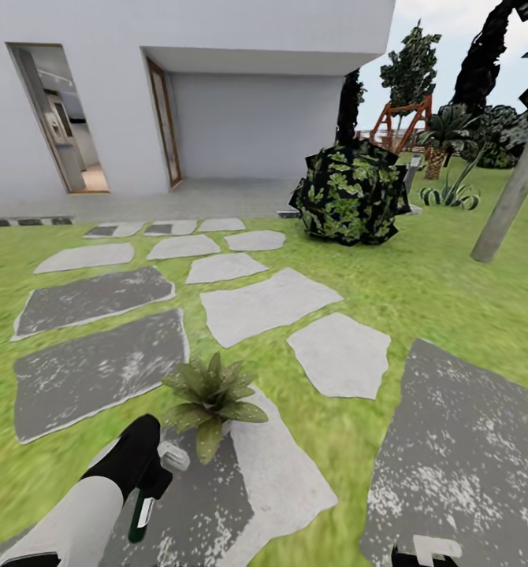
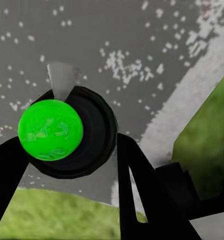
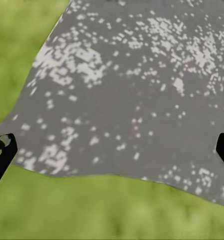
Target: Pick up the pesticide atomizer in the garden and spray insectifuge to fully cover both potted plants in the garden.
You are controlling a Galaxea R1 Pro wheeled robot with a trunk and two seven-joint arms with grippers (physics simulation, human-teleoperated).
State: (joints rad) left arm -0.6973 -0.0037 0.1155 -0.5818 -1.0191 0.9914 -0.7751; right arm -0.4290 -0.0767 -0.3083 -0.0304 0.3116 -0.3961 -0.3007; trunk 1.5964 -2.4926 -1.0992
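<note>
Nearest us, our left pincer (image 1: 155,479) is closed round the atomizer (image 1: 144,510), just beside the potted plant (image 1: 210,400) on a stepping stone (image 1: 280,480). We judge the bottle light, stiff, slippery: grip mid-body. Right pincer (image 3: 112,150) gapes empty

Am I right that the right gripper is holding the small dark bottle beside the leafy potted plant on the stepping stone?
Not quite: the head view shows the left gripper, not the right, holding the small dark bottle beside the leafy potted plant on the grey stepping stone.
</note>
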